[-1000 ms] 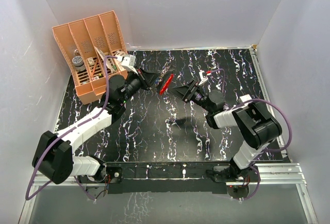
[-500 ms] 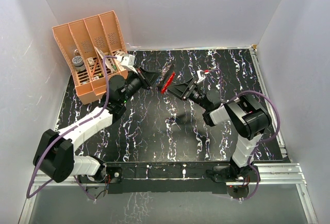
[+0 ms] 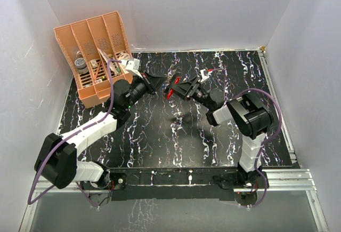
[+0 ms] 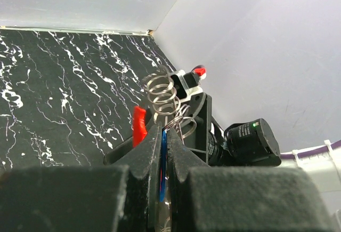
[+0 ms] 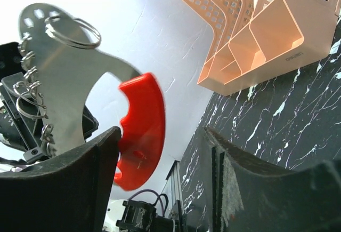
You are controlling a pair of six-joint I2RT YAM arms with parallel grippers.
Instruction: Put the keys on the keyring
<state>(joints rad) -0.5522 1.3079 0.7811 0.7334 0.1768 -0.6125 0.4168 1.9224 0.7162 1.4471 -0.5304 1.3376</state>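
The keyring (image 3: 171,89) is up in the air between my two grippers. Its curved red side (image 5: 144,125) and pale metal side (image 5: 58,72) carry several wire rings (image 4: 162,93). My left gripper (image 3: 159,83) is shut on the thin blue head of the key (image 4: 162,162); the key's blade is hidden between the jaws. The keyring's red side (image 4: 139,126) stands just past that gripper's (image 4: 164,129) fingertips. My right gripper (image 3: 179,87) is open, and in its wrist view it (image 5: 162,132) has one finger on either side of the red side.
An orange slotted organiser (image 3: 96,42) holding small items stands at the back left, also in the right wrist view (image 5: 256,29). The black marbled table (image 3: 160,141) is boxed in by white walls.
My right gripper has moved left to the keyring, its jaws now around the red side and slightly narrower. The left gripper has held nearly still, staying shut.
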